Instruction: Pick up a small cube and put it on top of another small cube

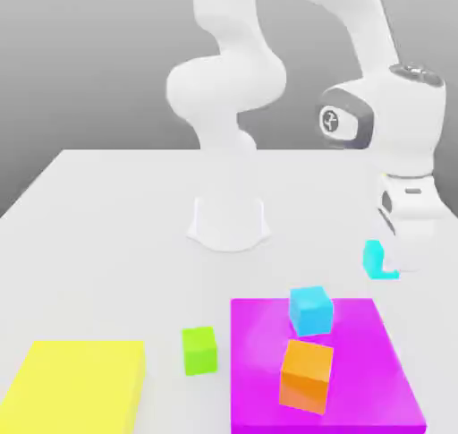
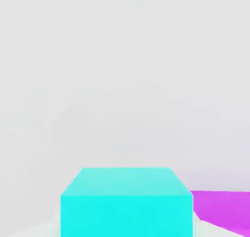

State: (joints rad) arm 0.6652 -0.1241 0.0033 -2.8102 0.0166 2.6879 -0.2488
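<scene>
The small cube (image 1: 379, 259) is grasped in the tool (image 1: 394, 264) above the surface (image 1: 107, 208), and next it probably must go over another cube (image 1: 310, 310).

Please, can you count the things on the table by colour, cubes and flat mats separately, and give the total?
Turquoise small cube: 1
Sky-blue cube: 1
Orange cube: 1
Lime-green cube: 1
Magenta mat: 1
Yellow mat: 1
Total: 6 (4 cubes, 2 mats)
</scene>
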